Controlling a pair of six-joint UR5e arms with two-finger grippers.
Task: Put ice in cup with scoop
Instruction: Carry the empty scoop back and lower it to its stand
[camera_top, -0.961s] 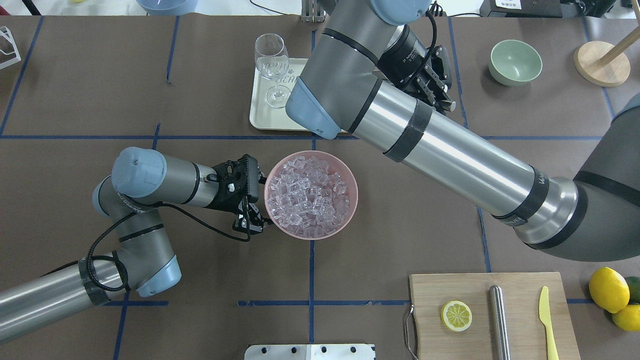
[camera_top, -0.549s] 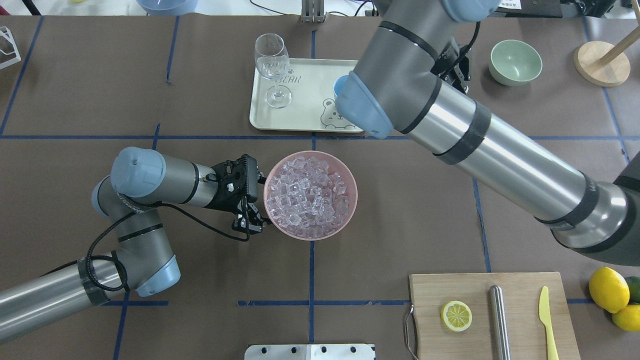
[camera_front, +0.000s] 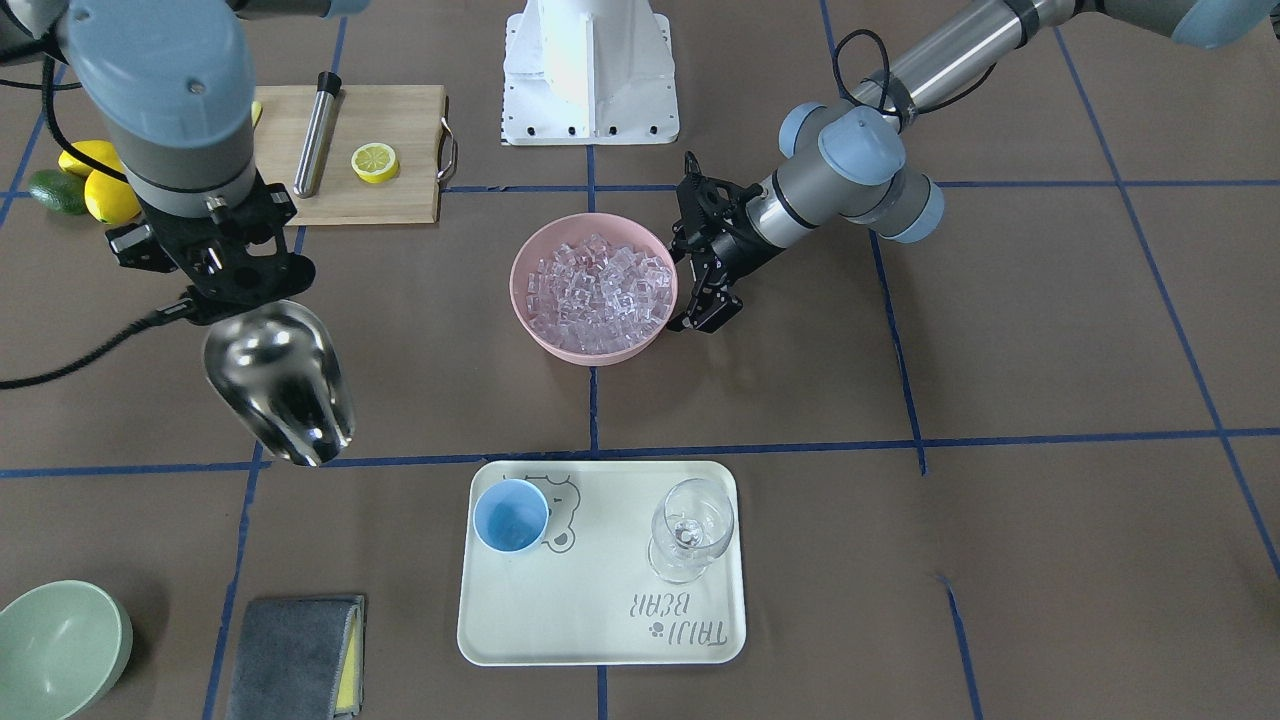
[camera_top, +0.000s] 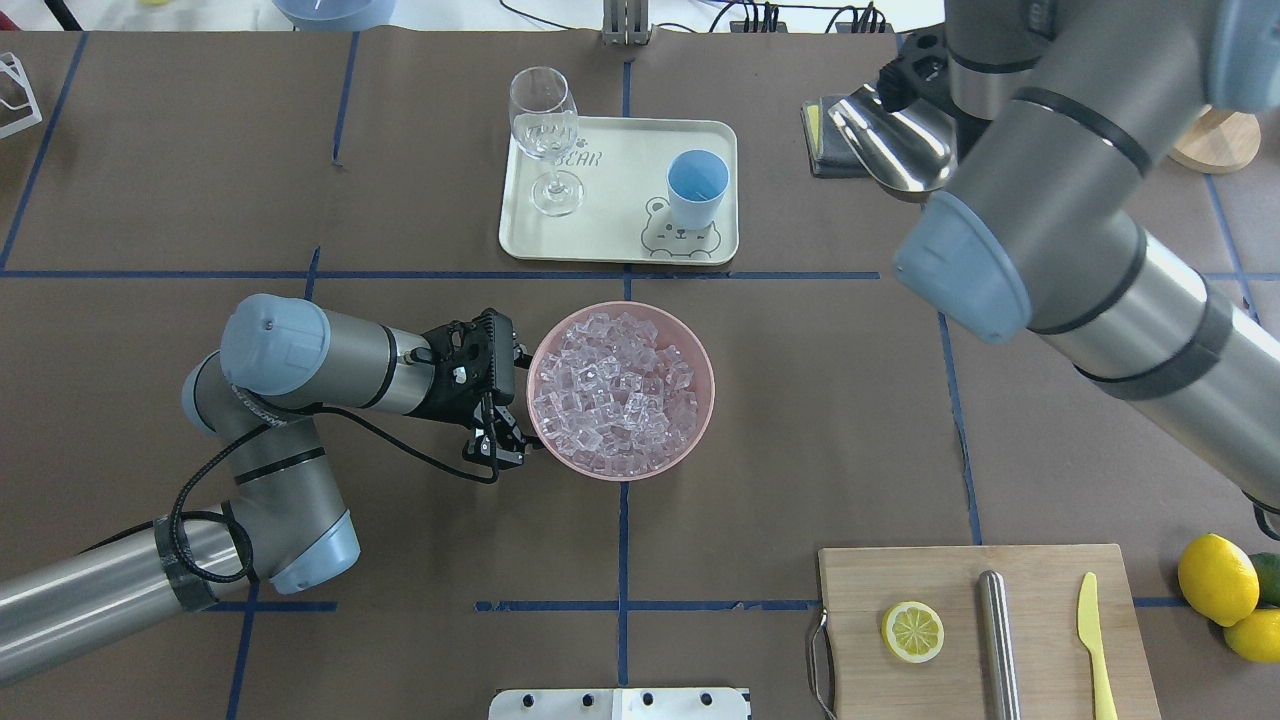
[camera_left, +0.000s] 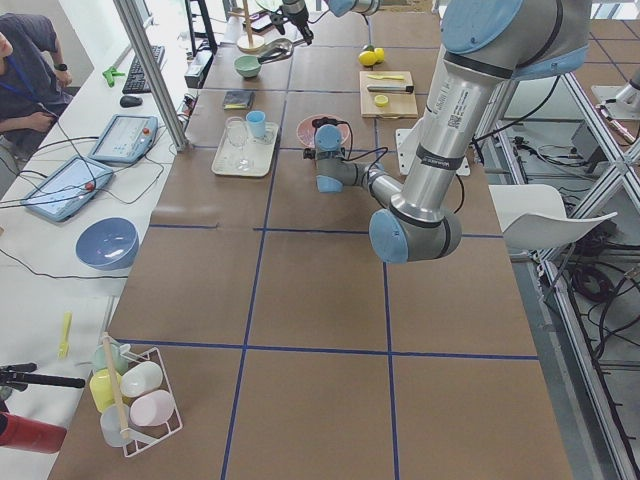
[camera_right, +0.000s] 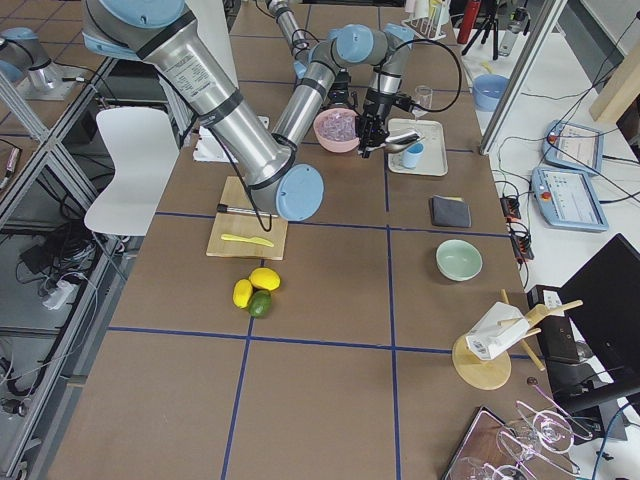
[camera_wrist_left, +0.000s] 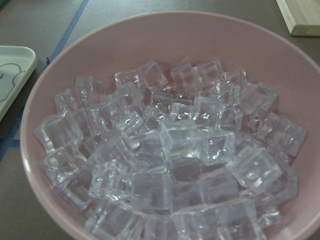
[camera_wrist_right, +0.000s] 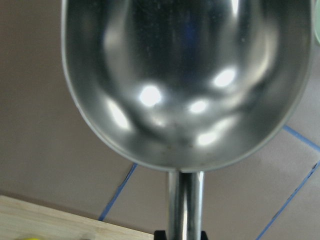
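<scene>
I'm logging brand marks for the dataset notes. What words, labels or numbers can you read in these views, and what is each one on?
"TAIJI BEAR": printed on the cream tray, by the wine glass; the first word is hard to make out, and the overhead view shows only "BEAR".
White lettering on the left arm's grey elbow: too small to read.
Sticker on the left arm's upper link: too blurred.

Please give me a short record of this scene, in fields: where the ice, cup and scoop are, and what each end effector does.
ice: heaped in pink bowl
cup: upright on tray, looks empty
scoop: empty, held above table
right end effector: shut on scoop handle
left end effector: at bowl's rim, apparently gripping it
glass: on tray, apart from cup
</scene>
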